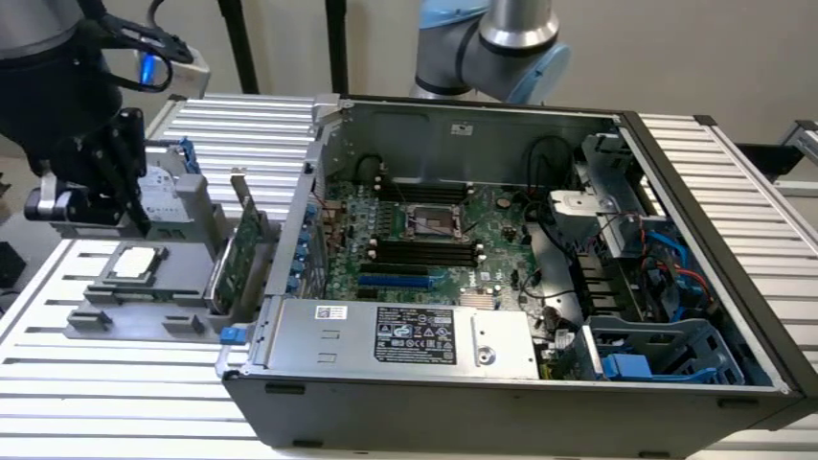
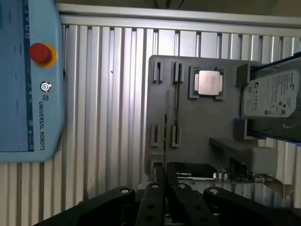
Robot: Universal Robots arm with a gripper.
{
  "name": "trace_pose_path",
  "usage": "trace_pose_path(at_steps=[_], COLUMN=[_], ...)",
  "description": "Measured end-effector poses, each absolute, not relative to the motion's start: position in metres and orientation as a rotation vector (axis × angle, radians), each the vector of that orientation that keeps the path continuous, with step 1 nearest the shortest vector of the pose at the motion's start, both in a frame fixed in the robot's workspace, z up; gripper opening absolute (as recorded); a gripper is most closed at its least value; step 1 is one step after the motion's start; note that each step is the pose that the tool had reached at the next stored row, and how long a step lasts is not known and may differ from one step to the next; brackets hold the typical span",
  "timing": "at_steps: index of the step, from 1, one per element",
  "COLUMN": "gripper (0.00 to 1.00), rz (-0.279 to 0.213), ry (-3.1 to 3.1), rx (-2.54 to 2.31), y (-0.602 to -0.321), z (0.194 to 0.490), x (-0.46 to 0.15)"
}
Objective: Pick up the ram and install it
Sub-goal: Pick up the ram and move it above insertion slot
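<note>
One black gripper hangs at the exterior view's left, above a gray tray. In the wrist view its fingers stand almost together. The ram, seen on its thin edge, runs out from between them. It looks clamped and held above the tray, not sitting in the tray's holders. On the tray lies a CPU. Further right a hard drive and a green card stand upright. Right of the tray is the open case with its motherboard; the black memory slots lie near its middle. The wrist view also has a blue pendant on the ribbed table, apart from the tray.
</note>
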State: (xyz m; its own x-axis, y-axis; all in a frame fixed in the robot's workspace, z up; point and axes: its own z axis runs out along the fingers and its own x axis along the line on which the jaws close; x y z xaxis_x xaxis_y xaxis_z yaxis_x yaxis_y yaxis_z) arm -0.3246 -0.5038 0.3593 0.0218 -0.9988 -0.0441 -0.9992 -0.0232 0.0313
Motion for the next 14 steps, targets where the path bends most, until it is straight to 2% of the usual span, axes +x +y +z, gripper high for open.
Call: trace_pose_path(at_steps=[14], gripper=[0.0], rz=[0.087], ry=[2.188], rx=[-2.238], y=[-0.505], z=[0.38], x=[-0.261])
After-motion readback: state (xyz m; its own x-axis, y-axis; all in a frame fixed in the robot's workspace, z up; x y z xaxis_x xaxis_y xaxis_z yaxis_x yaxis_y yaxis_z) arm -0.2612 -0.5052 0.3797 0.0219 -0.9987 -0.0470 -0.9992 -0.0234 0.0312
